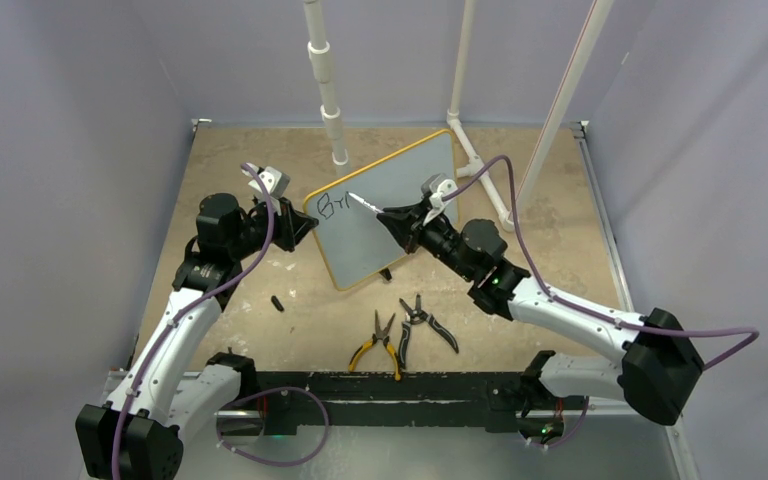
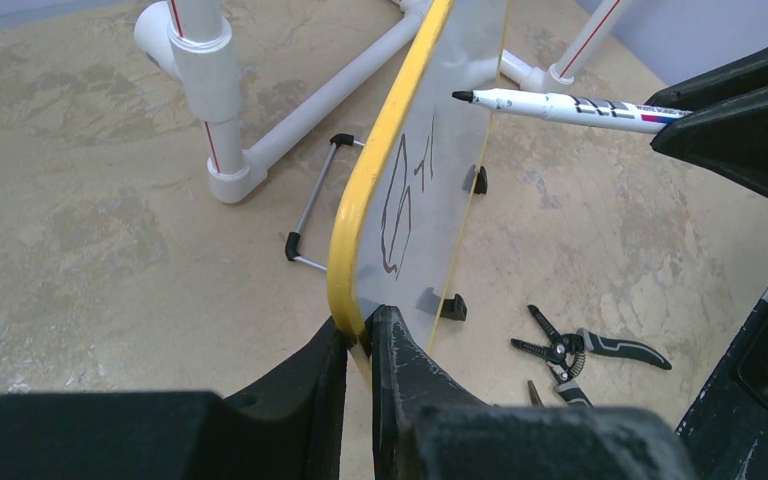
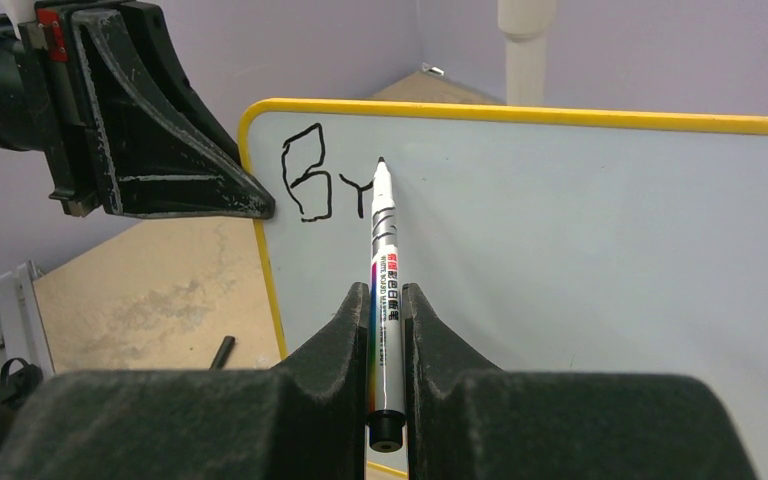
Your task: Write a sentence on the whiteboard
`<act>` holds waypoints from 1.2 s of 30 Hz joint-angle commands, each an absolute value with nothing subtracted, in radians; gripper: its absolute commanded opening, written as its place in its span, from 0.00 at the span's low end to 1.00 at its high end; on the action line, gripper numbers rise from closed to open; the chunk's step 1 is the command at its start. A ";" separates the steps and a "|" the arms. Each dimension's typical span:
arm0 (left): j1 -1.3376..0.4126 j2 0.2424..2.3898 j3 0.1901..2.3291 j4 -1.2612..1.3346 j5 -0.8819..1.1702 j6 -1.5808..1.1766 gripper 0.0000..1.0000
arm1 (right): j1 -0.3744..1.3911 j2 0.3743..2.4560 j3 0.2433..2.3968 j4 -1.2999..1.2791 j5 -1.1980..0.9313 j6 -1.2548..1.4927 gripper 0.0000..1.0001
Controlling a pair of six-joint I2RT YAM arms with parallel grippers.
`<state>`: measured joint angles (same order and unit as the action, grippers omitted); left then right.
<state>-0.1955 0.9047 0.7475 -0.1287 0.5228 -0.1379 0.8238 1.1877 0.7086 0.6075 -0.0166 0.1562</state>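
Observation:
The whiteboard [image 1: 415, 175] stands tilted up off the table, its yellow rim pinched at the upper left corner by my left gripper [image 1: 305, 222], which is shut on it [image 2: 362, 330]. My right gripper [image 1: 390, 216] is shut on a white marker [image 3: 383, 240] with its black tip pointing at the board face [image 3: 580, 230]. The sentence [image 3: 320, 185] is only a boxy "B" and a small "Y" near the board's top left. The marker tip sits just right of those letters; I cannot tell whether it touches. The left wrist view shows the marker [image 2: 560, 105] coming in from the right toward the board [image 2: 450, 190].
Yellow-handled pliers [image 1: 378, 345] and black wire strippers [image 1: 426, 322] lie on the table in front of the board. A small black cap [image 1: 277, 302] lies near the left arm. White pipe posts [image 1: 330, 110] and a pipe base [image 1: 475, 160] stand behind the board.

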 commanded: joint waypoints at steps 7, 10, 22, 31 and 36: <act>-0.193 0.911 0.729 -0.129 0.515 -0.114 0.00 | 0.822 1.217 0.764 0.665 -0.003 0.126 0.00; -0.193 0.911 0.728 -0.129 0.515 -0.114 0.00 | 0.822 1.226 0.765 0.670 -0.003 0.127 0.00; -0.193 0.910 0.729 -0.129 0.520 -0.114 0.00 | 0.822 1.231 0.761 0.676 0.024 0.133 0.00; -0.193 0.896 0.732 -0.141 0.512 -0.114 0.00 | 0.822 1.187 0.731 0.678 0.002 0.139 0.00; -0.193 0.890 0.738 -0.149 0.497 -0.111 0.19 | 0.822 1.130 0.703 0.667 -0.028 0.135 0.00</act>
<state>-0.1967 0.8959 0.7456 -0.1341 0.5224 -0.1375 0.8238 1.1893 0.7128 0.6346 -0.0174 0.1452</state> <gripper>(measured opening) 0.118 0.131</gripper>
